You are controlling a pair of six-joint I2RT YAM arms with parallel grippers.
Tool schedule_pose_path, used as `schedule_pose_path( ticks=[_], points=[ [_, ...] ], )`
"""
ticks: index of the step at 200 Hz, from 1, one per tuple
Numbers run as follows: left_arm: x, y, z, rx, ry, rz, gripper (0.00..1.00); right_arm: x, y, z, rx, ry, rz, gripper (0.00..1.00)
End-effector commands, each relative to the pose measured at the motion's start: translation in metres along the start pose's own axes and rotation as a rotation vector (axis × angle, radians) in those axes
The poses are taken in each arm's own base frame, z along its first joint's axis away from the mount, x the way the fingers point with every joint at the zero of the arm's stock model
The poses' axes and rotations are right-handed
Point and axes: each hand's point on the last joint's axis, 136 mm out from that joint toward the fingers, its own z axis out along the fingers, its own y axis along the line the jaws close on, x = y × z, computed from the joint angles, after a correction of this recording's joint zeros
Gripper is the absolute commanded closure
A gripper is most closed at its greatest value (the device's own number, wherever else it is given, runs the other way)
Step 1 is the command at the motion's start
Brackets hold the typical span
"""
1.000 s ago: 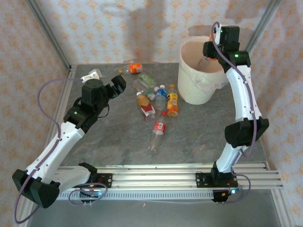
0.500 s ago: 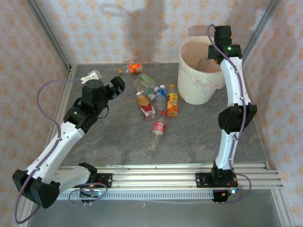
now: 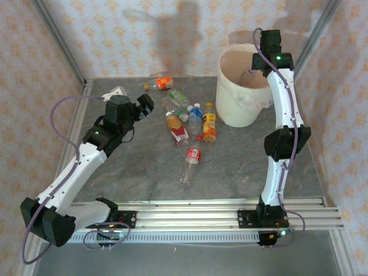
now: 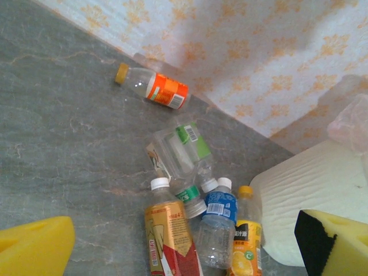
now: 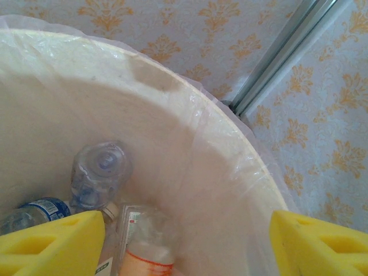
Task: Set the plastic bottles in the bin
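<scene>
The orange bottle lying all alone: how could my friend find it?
Start at the big white bin at the back right. Look left past the heap of bottles to the back wall. One bottle lies there apart from the rest, with a bright orange label and a yellow cap.

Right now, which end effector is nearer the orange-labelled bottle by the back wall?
Left. The left end effector hovers just near-left of the orange-labelled bottle; the right end effector hangs over the bin.
</scene>
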Motion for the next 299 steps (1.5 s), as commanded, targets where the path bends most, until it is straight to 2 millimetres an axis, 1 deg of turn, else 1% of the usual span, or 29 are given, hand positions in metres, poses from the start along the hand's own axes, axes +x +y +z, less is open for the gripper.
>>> schedule_pose_path(
  ticks=[1, 15, 36, 61, 64, 83, 99, 112, 119, 121, 145, 166, 168, 171, 173, 182, 189, 194, 196, 205, 225, 251, 272, 276, 278, 281, 299],
  points=[
    [-0.003, -0.002, 0.004, -0.003, 0.005, -0.025, 0.0, -0.012, -0.014, -0.034, -0.005, -0.043, 0.048, 0.23],
    [0.0, -0.001, 0.009, -0.014, 0.019, -0.029, 0.0, -0.013, -0.014, -0.043, -0.032, -0.053, 0.072, 0.22],
    [0.005, 0.0, 0.017, -0.032, 0.043, -0.039, 0.0, -0.021, -0.01, -0.063, -0.1, -0.11, 0.126, 0.21],
    [0.016, 0.007, 0.03, -0.077, 0.09, -0.056, 0.0, -0.03, -0.002, -0.094, -0.222, -0.183, 0.193, 0.2],
    [0.018, 0.009, 0.032, -0.085, 0.097, -0.057, 0.0, -0.032, -0.001, -0.101, -0.239, -0.198, 0.201, 0.19],
    [0.033, 0.019, 0.044, -0.151, 0.158, -0.05, 0.0, -0.029, 0.009, -0.123, -0.348, -0.232, 0.262, 0.18],
    [0.046, 0.026, 0.052, -0.205, 0.216, -0.038, 0.0, -0.022, 0.022, -0.14, -0.461, -0.246, 0.31, 0.17],
    [0.056, 0.028, 0.057, -0.234, 0.252, -0.018, 0.0, -0.015, 0.032, -0.153, -0.528, -0.267, 0.327, 0.16],
    [0.06, 0.028, 0.059, -0.244, 0.264, -0.009, 0.0, -0.014, 0.033, -0.164, -0.552, -0.29, 0.333, 0.16],
    [0.061, 0.028, 0.06, -0.248, 0.268, -0.007, 0.0, -0.011, 0.034, -0.164, -0.554, -0.288, 0.331, 0.16],
    [0.07, 0.027, 0.064, -0.268, 0.293, 0.008, 0.0, 0.002, 0.037, -0.191, -0.605, -0.329, 0.328, 0.13],
    [0.082, 0.021, 0.071, -0.257, 0.329, 0.012, 0.0, 0.014, 0.047, -0.217, -0.702, -0.359, 0.298, 0.11],
    [0.083, 0.02, 0.072, -0.253, 0.333, 0.011, 0.0, 0.016, 0.048, -0.219, -0.71, -0.359, 0.293, 0.1],
    [0.085, 0.02, 0.074, -0.251, 0.341, 0.011, 0.0, 0.018, 0.048, -0.222, -0.72, -0.361, 0.288, 0.02],
    [0.086, 0.019, 0.074, -0.247, 0.344, 0.011, 0.0, 0.02, 0.049, -0.224, -0.726, -0.361, 0.283, 0.0],
    [0.091, 0.016, 0.079, -0.243, 0.362, 0.01, 0.0, 0.026, 0.049, -0.232, -0.747, -0.368, 0.265, 0.01],
    [0.094, 0.015, 0.082, -0.24, 0.374, 0.007, 0.0, 0.032, 0.049, -0.234, -0.75, -0.372, 0.252, 0.01],
    [0.097, 0.014, 0.085, -0.241, 0.383, 0.004, 0.0, 0.037, 0.051, -0.229, -0.746, -0.362, 0.245, 0.01],
    [0.097, 0.014, 0.086, -0.243, 0.386, 0.004, 0.0, 0.036, 0.046, -0.237, -0.747, -0.382, 0.246, 0.01],
    [0.101, 0.013, 0.09, -0.251, 0.401, 0.003, 0.0, 0.042, 0.042, -0.24, -0.738, -0.394, 0.244, 0.01],
    [0.111, 0.012, 0.1, -0.284, 0.452, 0.024, 0.0, 0.057, 0.038, -0.238, -0.718, -0.391, 0.245, 0.01],
    [0.129, 0.005, 0.113, -0.327, 0.537, 0.089, 0.0, 0.072, 0.038, -0.235, -0.712, -0.368, 0.215, 0.01],
    [0.139, 0.002, 0.123, -0.377, 0.565, 0.134, 0.0, 0.078, 0.036, -0.234, -0.694, -0.358, 0.19, 0.01],
    [0.138, -0.001, 0.123, -0.374, 0.559, 0.135, 0.0, 0.078, 0.036, -0.234, -0.69, -0.357, 0.19, 0.01],
    [0.144, 0.002, 0.128, -0.388, 0.57, 0.142, 0.0, 0.078, 0.035, -0.234, -0.688, -0.357, 0.19, 0.01],
    [0.146, 0.003, 0.131, -0.396, 0.573, 0.144, 0.0, 0.078, 0.035, -0.234, -0.688, -0.359, 0.187, 0.01],
    [0.153, -0.001, 0.143, -0.404, 0.568, 0.138, 0.0, 0.078, 0.033, -0.235, -0.677, -0.366, 0.185, 0.01]
  ],
)
